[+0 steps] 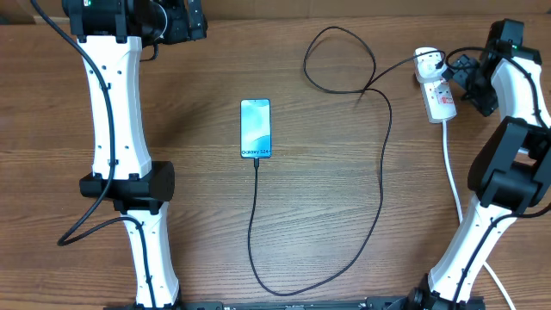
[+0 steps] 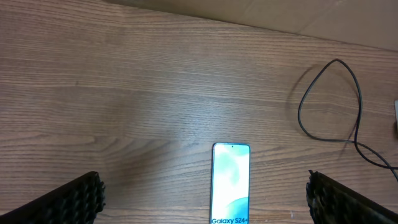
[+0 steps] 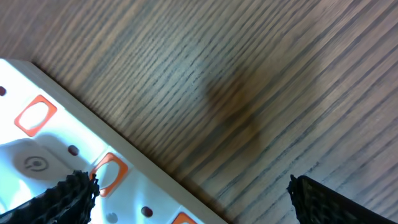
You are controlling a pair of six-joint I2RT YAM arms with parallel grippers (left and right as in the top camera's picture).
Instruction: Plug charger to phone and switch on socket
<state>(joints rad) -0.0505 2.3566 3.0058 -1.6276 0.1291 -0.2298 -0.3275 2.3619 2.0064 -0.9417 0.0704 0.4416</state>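
The phone [image 1: 255, 128] lies flat mid-table, its blue screen lit, and it shows in the left wrist view as well [image 2: 231, 183]. The charger's black cable [image 1: 381, 181] runs from the phone's near short edge, loops round the front and back, and ends at a plug on the white socket [image 1: 437, 90]. My left gripper [image 1: 185, 21] hangs open at the back left, its wide-apart fingers [image 2: 68, 202] framing the phone from above. My right gripper [image 1: 465, 76] is open at the socket's right side, one finger [image 3: 62, 199] above its orange-red switch marks [image 3: 35, 115].
The socket's thick white cord [image 1: 452, 172] trails toward the front right past the right arm's base. A cable loop [image 2: 329, 99] lies at the back between the phone and the socket. Bare wooden table [image 1: 189, 224] surrounds the phone.
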